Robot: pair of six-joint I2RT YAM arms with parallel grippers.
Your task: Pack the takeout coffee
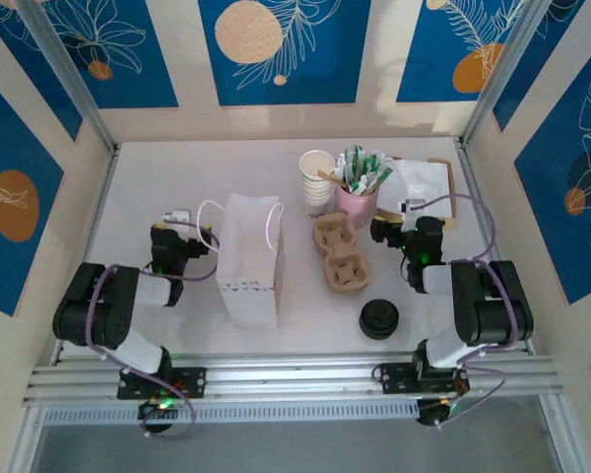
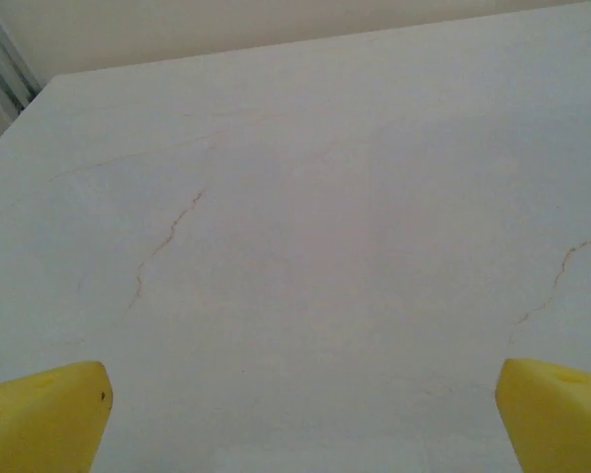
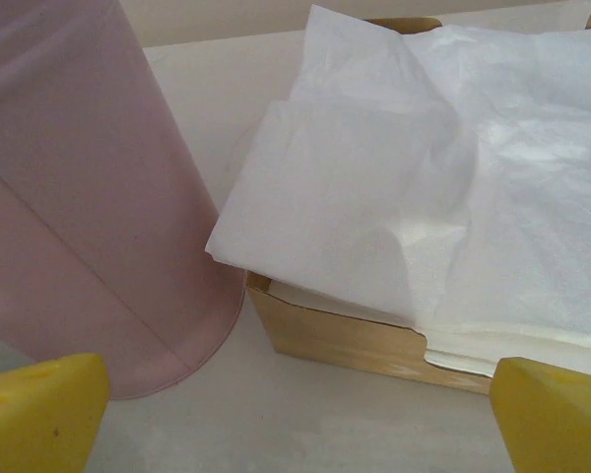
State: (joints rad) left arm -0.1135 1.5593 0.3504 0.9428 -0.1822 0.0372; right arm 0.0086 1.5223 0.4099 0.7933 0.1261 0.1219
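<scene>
While both arms hover, we see left gripper (image 2: 300, 419) spread over bare matte table (image 2: 305, 197); right gripper (image 3: 297, 414) spread before smooth pink cup (image 3: 89, 197) and crumpled napkins (image 3: 453, 177). White paper bag (image 1: 248, 258) centre, moulded pulp carrier (image 1: 339, 251) right of it, round black lid (image 1: 379, 319) nearer.

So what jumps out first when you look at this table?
The white paper bag with loop handles in the middle of the table catches the eye first. To its right sit a brown cardboard cup carrier, a stack of white paper cups and a pink cup stuffed with green-and-white packets.
</scene>
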